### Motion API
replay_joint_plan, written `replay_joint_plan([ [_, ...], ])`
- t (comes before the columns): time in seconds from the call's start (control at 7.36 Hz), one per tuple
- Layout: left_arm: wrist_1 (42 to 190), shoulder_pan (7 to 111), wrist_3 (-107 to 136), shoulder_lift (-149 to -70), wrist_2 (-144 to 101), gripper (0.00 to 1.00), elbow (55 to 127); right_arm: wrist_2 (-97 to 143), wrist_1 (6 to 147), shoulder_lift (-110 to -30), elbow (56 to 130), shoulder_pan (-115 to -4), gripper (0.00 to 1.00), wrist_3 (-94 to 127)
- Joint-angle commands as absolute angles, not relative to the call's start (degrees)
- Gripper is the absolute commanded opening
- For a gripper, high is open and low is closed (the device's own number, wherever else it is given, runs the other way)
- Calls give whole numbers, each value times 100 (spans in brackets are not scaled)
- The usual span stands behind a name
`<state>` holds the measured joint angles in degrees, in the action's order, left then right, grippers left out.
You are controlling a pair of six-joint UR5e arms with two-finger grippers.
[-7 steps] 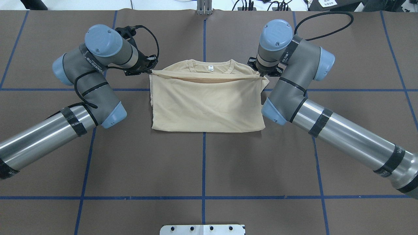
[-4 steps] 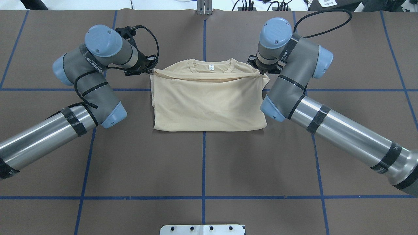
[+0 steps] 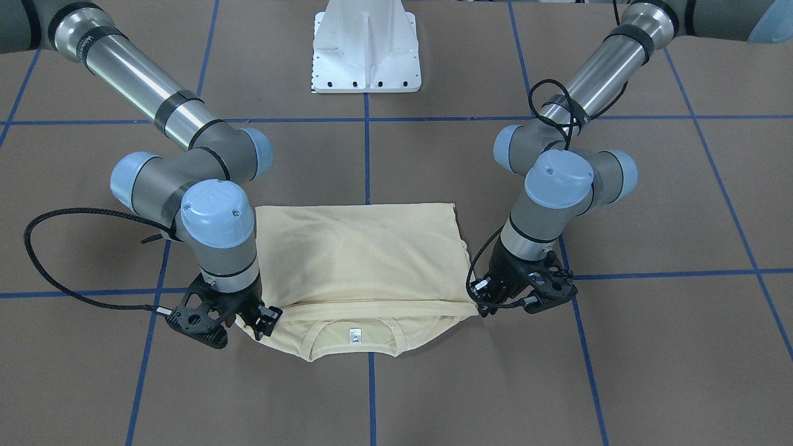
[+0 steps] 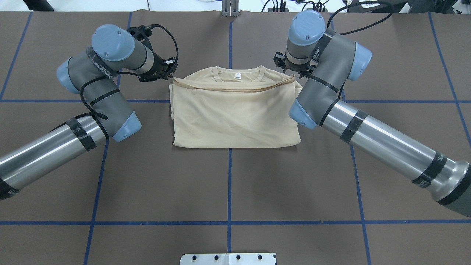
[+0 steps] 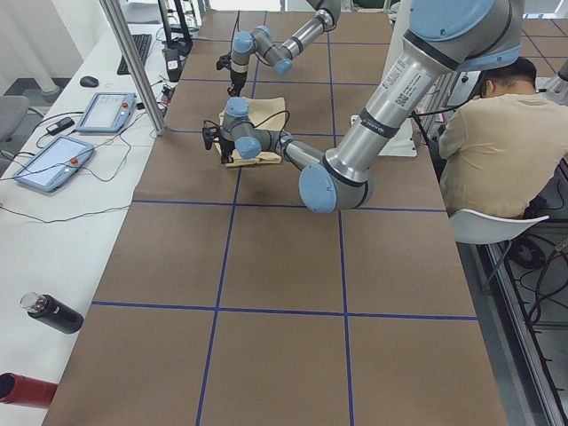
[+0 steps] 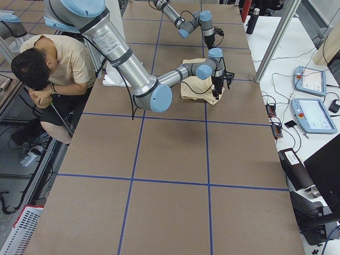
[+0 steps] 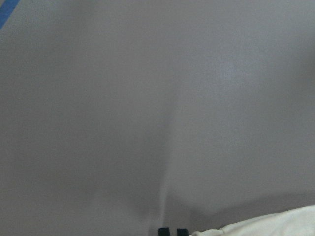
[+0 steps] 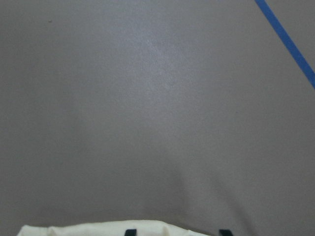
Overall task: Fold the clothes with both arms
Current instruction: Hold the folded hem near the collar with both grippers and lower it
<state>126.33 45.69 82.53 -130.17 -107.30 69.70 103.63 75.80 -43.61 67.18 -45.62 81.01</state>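
The cream shirt lies folded in half on the brown table, its lower edge brought up near the collar, and the white neck label shows. In the front view the shirt lies between both arms. My left gripper is at the fold's left corner; it also shows in the front view. In the left wrist view its tips are slightly apart beside the cloth. My right gripper is at the right corner. In the right wrist view its fingertips stand apart over the cloth.
The white pedestal base stands at the table's near edge, in front of the shirt. Blue tape lines grid the table. A seated person is beside the table. Tablets and bottles lie on the side bench.
Both grippers moved slightly toward the far edge, opening to let go of the folded hem near the collar. The lifted edge has sunk lower onto the shirt.
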Motion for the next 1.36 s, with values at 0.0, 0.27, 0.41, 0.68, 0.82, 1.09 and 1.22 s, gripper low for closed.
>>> replay_joint_plan([
  [0.0,12656,4806,8235,-12947,-11019,34,7389,10991,7620,-4454,7247,-4780,100,8261],
  [0.27,12647,4931,8279,-12466,-11355,43,8326,11004,7541,-5925,9061,-4598,100,9241],
  [0.41,12595,4974,8297,-12393,-11364,52,8610,10934,7506,-6350,9662,-4388,100,9899],
  [0.68,12595,5018,8280,-12306,-11373,59,8857,10277,7506,-7045,10604,-3730,100,11315],
  [0.82,12586,5053,8271,-12148,-11347,59,9138,9787,7506,-7197,10765,-3213,99,11842],
  [1.09,12586,5106,8235,-12024,-11303,58,9193,8703,7523,-7207,10583,-2435,98,12067],
  [1.22,12586,5106,8235,-12015,-11303,58,9193,8675,7523,-7216,10530,-2426,96,12111],
])
